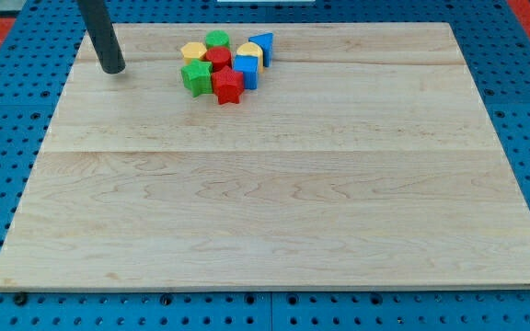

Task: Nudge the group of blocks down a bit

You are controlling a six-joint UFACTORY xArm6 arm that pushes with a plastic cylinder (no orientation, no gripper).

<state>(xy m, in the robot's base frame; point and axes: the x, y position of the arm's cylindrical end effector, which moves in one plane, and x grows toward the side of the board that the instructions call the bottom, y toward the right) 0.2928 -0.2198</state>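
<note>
rod: dark rod coming in from the view's top left, my tip (113, 69) resting on the wooden board (274, 202) near its top-left part
gripper state: no jaws on this rig, just the plain rod end, so nothing is opening, closing or clamping on anything
tip vs blocks: tip is sitting to the view's left of the group, apart from it, touching no block, roughly level with the middle of the cluster
group location: cluster is lying near the board's top edge, a bit left of centre, blocks packed touching or just beside each other
top row: green round block (216, 39), yellow block (192, 51) at its left, blue triangle block (263, 45) on the right end
middle: red block (219, 59), yellow rounded block (249, 54), blue block (246, 71)
bottom row: green star-like block (194, 77), red star block (228, 87) lowest of all
progress: judging from the layout, the nudge is not started; group is still hugging the top edge
left to do: tip is needing to get above the cluster, at the view's top, then be pushing down a little
risk: narrow strip between the group and the top edge, and one rod may be scattering the pile rather than shifting it whole
rest of scene: blue pegboard table (7, 147) showing around the board
</note>
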